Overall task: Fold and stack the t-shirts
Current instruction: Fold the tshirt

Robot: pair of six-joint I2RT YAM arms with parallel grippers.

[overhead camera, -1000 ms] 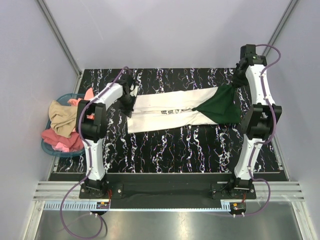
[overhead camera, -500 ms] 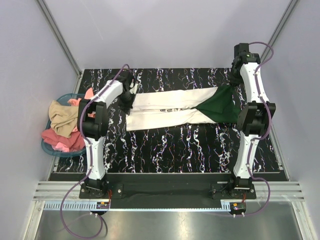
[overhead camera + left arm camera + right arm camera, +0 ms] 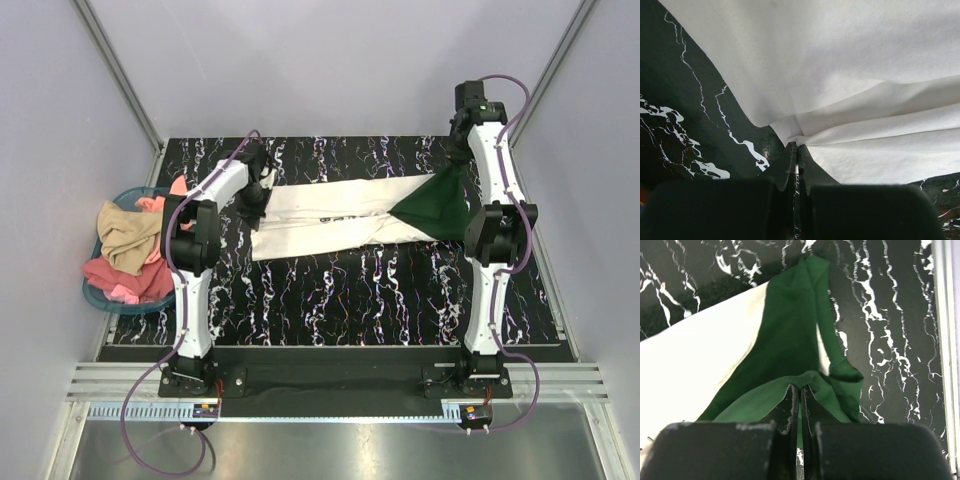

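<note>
The cream-white t-shirt (image 3: 330, 215) with dark lettering lies stretched across the black marbled table. The dark green t-shirt (image 3: 435, 205) lies over its right end. My left gripper (image 3: 255, 195) is shut on the white shirt's left edge; in the left wrist view the cloth (image 3: 850, 100) bunches at the closed gripper (image 3: 797, 146). My right gripper (image 3: 462, 160) is shut on a fold of the green shirt and holds it up at the back right; in the right wrist view the green cloth (image 3: 790, 340) hangs from the closed gripper (image 3: 801, 387) over the white shirt (image 3: 695, 350).
A blue basket (image 3: 105, 300) at the table's left edge holds tan, pink and red clothes (image 3: 128, 245). Metal rails run along the table's left and right edges. The right table edge (image 3: 946, 340) shows in the right wrist view.
My right gripper has moved back with the green shirt, pulling its corner taut. My left gripper has shifted slightly back, still holding the white shirt.
</note>
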